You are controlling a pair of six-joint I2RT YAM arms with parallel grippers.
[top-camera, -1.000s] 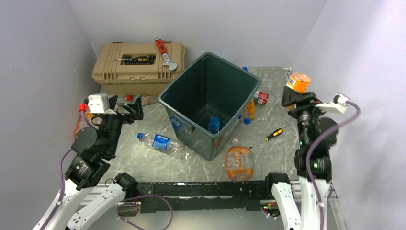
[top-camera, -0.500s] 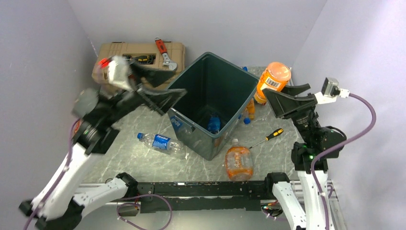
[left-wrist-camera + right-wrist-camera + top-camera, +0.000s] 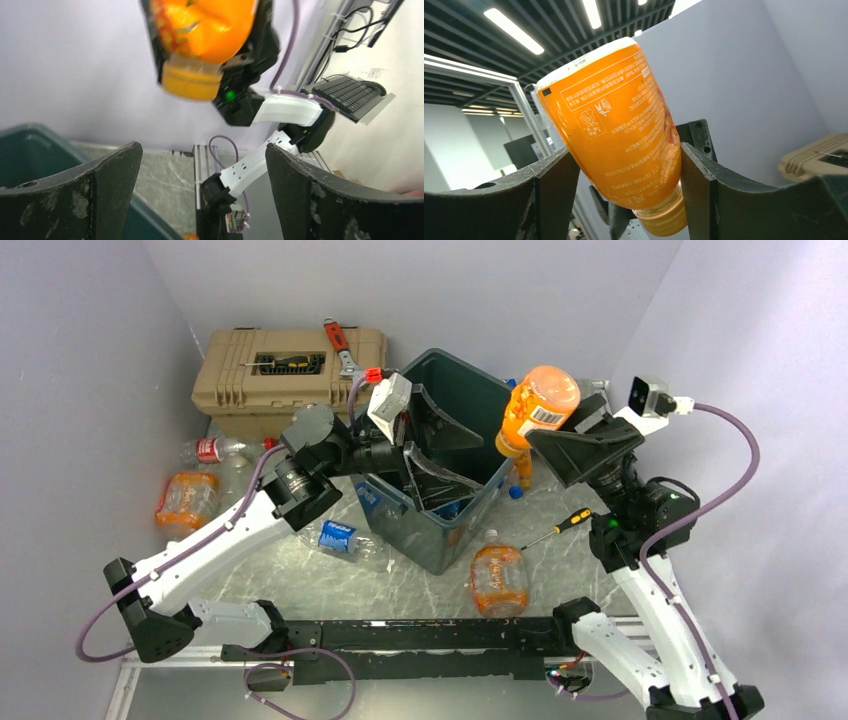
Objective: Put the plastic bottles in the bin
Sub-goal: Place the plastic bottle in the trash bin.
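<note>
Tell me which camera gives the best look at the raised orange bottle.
Right wrist: the orange bottle fills the frame, label print visible, clamped between the jaws. Top external shows it small, neck down, near the bin. Left wrist catches its blurred body and neck end at the top edge.

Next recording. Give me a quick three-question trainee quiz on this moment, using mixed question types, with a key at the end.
1. True or false: the left pincer is closed on a bottle.
2. What does the right pincer grip? A nothing; B the orange-labelled bottle; C a tin can.
3. Short answer: which end of that bottle points downward?

Key: 1 false, its jaws are wide apart with nothing between them. 2 B. 3 The neck end.
</note>
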